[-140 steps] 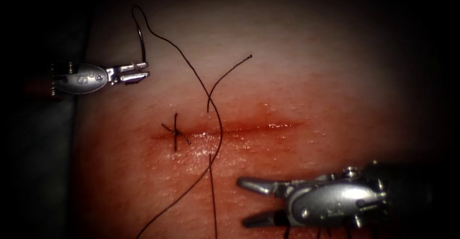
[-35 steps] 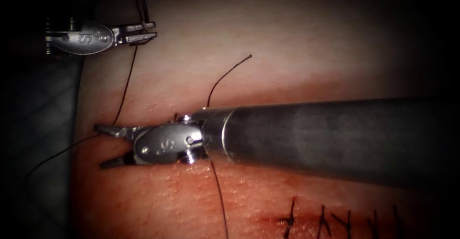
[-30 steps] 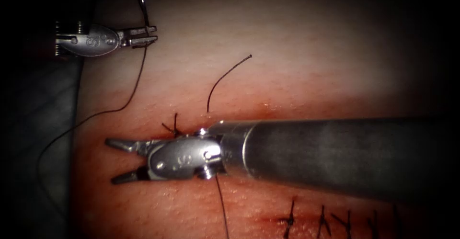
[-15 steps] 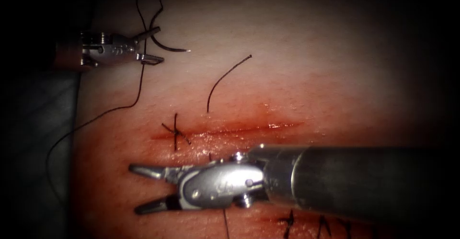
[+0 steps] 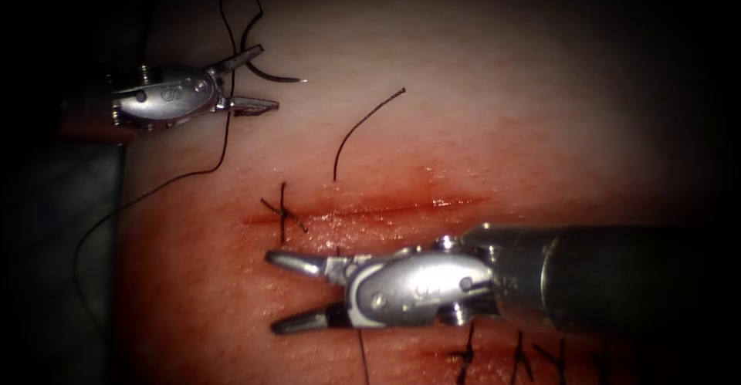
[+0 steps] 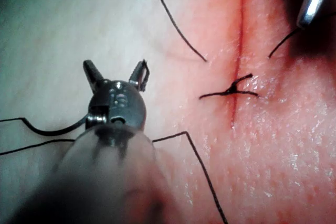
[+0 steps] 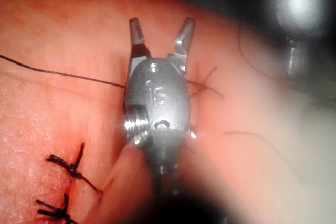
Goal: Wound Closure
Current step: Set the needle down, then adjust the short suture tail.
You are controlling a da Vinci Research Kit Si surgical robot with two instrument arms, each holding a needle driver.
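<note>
I see one needle [image 5: 272, 76] by my spread left gripper [image 5: 255, 76], apparently released, and my empty right gripper [image 5: 282, 292], spread, has drawn back rightward.

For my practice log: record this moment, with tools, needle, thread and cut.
Left tool: jaws open, needle against one jaw
Right tool: jaws open, empty, below the cut
Needle: out of the tissue, above the cut
Thread: trails from the needle leftward
Cut: one knotted stitch at left end, rest open
</note>
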